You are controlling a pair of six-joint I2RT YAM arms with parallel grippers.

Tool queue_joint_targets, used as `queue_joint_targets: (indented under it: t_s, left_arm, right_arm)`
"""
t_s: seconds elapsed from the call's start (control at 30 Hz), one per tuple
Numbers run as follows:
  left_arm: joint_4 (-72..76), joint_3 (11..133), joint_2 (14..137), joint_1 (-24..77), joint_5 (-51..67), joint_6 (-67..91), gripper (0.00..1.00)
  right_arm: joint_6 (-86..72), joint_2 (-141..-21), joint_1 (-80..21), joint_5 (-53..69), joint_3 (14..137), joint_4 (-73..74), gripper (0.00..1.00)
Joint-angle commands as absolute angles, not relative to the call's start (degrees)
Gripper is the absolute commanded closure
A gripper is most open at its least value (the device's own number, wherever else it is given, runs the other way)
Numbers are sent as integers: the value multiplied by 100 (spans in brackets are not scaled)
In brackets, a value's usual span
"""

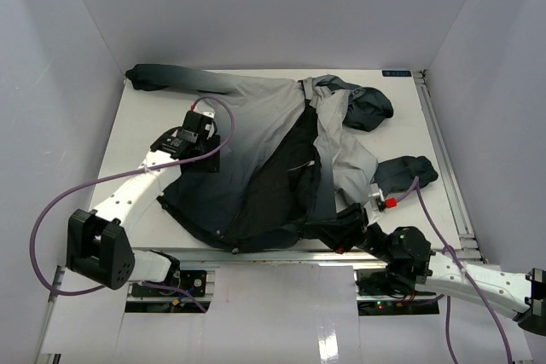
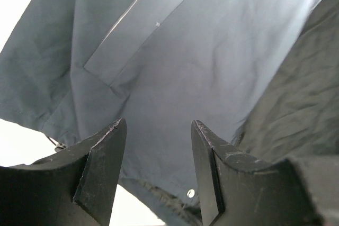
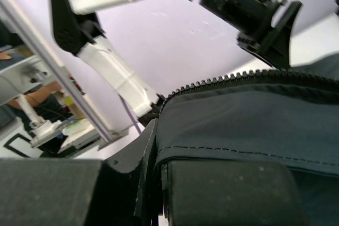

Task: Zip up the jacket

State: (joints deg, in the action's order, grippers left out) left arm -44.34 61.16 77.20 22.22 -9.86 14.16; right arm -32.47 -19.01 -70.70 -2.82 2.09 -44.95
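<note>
white table [image 1: 128, 138] boxed by white walls [image 1: 256, 6]; jacket [image 1: 256, 134] lies unzipped across the table's middle. left jaws spread over it toward the table's left side. right jaws pinch its zipper edge at the table's near edge.

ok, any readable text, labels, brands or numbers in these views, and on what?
No text is readable in any view.
Blue label at the far right edge of the table: too small to read.
Jacket: no print, logo or tag shows in the top or wrist views.
</note>
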Motion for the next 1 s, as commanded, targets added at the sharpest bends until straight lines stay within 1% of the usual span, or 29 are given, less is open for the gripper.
queue_joint_targets:
  t_s: [0.0, 0.17, 0.37, 0.47, 0.5, 0.53, 0.57, 0.6, 0.67, 0.7, 0.77, 0.87, 0.97]
  left_arm:
    - [-4466, 6150, 8043, 2206, -84, 1162, 37]
    - [-4189, 5684, 8498, 2206, -107, 1178, 37]
    - [-4026, 5527, 8997, 2206, -355, 1222, 38]
    - [-3864, 5469, 9239, 2198, -132, 1188, 38]
    - [-3834, 5482, 9467, 2192, -59, 1172, 39]
    - [-3811, 5501, 9655, 2181, 46, 1158, 42]
    - [-3799, 5525, 9735, 2157, 220, 1152, 48]
    - [-3787, 5564, 9868, 2098, 377, 1146, 60]
    - [-3704, 5622, 10074, 1958, 632, 1189, 91]
    - [-3635, 5654, 10087, 1813, 852, 1245, 97]
    - [-3373, 5667, 9940, 1491, 1438, 1433, 100]
    - [-2736, 5547, 9601, 863, 2388, 1877, 100]
    - [-1889, 5241, 9095, 590, 2714, 2816, 100]
  right_arm:
    - [-3412, -2371, -7110, -1184, -1764, -4398, 92]
    - [-3569, -2851, -7102, -2163, -1584, -4076, 92]
    - [-3587, -3255, -7110, -2593, -1171, -3743, 92]
    - [-3569, -3406, -7110, -2942, -979, -3512, 92]
    - [-3523, -3440, -7105, -3007, -916, -3502, 92]
    - [-3488, -3472, -7102, -3053, -861, -3496, 92]
    - [-3481, -3502, -7102, -3065, -831, -3490, 92]
    - [-3455, -3537, -7102, -3108, -791, -3489, 92]
    - [-3313, -3675, -7098, -3318, -659, -3489, 92]
    - [-3174, -3777, -7079, -3439, -564, -3489, 92]
    - [-2886, -3992, -7036, -3573, -336, -3502, 92]
    - [-2576, -4262, -6856, -3656, -69, -3498, 92]
    - [-2247, -4532, -6308, -3283, 468, -3498, 92]
